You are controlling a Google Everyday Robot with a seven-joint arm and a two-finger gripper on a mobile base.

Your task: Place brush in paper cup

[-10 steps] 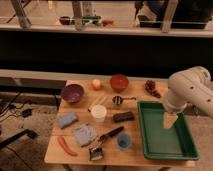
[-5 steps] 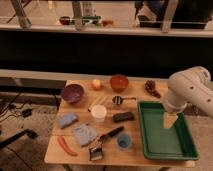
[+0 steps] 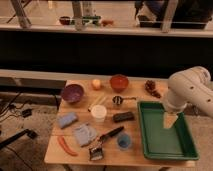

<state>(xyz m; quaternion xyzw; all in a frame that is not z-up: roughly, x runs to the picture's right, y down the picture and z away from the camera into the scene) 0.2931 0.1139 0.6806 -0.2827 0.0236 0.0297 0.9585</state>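
Hovering gripper (image 3: 170,121) over green tray (image 3: 159,142), jaws wide, empty | brush (image 3: 111,135) near front edge | paper cup (image 3: 98,114) mid-table

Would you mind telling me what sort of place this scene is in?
Likely a robotics test area, not a home kitchen: a small wooden table laid with unrelated things such as a brush, a paper cup and bowls, and a robot arm whose gripper hangs over a green tray.

You have on the counter (image 3: 134,93):
- 2 bowls: purple bowl (image 3: 73,93), orange bowl (image 3: 119,82)
- 2 cups: paper cup (image 3: 98,114), blue cup (image 3: 124,142)
- 1 brush (image 3: 106,141)
- 1 green tray (image 3: 143,131)
- 1 cloth (image 3: 85,134)
- 1 blue sponge (image 3: 67,119)
- 1 orange-red stick (image 3: 65,146)
- 1 end effector (image 3: 171,120), over the tray
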